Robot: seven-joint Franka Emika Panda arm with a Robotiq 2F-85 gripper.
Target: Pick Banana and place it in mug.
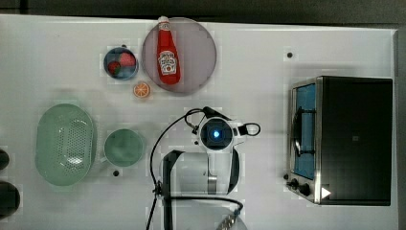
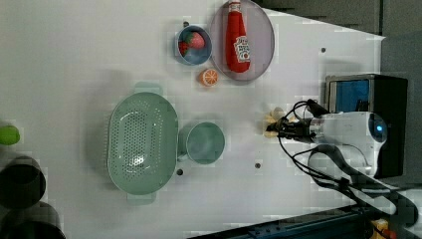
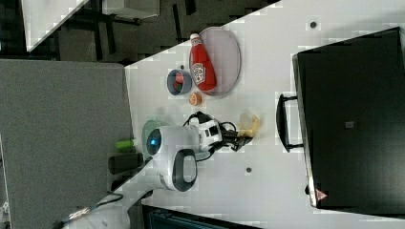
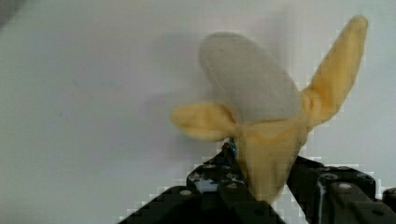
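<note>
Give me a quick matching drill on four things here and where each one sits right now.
Things:
1. banana
2. ketchup bottle
3. mug
4. strawberries

Places:
A. in the small blue bowl
B. between the gripper's fingers
C. beside the green colander
D. lying on the round grey plate

Pairs: 1-B, 2-D, 3-C, 4-A
</note>
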